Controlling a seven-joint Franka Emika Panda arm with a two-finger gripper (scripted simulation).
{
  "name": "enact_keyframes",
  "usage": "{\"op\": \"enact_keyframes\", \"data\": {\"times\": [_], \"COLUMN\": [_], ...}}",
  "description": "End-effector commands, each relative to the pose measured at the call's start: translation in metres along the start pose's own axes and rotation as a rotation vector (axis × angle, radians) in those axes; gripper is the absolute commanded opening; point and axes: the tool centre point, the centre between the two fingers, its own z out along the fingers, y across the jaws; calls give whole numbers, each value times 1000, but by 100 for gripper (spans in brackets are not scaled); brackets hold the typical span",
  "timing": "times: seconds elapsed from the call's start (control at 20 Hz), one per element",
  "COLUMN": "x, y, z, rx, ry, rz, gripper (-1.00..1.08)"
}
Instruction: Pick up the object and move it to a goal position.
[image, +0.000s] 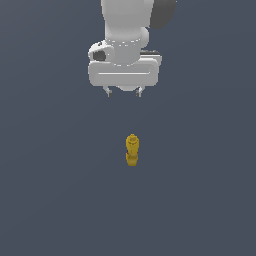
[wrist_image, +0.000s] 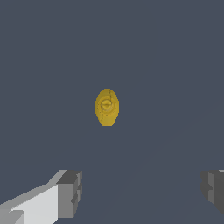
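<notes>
The pincer (image: 123, 92) hangs wide open and empty, well above the floor (image: 45, 200). The yellow bottle stands apart from it, nearer the camera in the exterior view, capped top showing. I'd center both fingers (wrist_image: 69, 194) across its narrow width before descending. Nothing else blocks the way.

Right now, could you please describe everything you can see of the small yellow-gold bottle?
The small yellow-gold bottle is elongated, with a round cap on top and a matte, slightly faceted surface. It stands alone on the dark grey-blue floor, its length running up from the floor. The wrist view shows it end-on as a rounded oval with a ringed tip. Nothing touches it; the white gripper hangs apart from it, jaws spread.
</notes>
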Motion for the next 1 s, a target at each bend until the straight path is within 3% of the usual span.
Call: {"op": "enact_keyframes", "data": {"times": [0.0,0.5,0.95], "x": [1,11,40], "y": [0,-3,-17], "z": [-1,14,65], "rx": [-5,-3,2], "ry": [5,-4,-30], "rz": [-12,0,31], "gripper": [100,100,100]}}
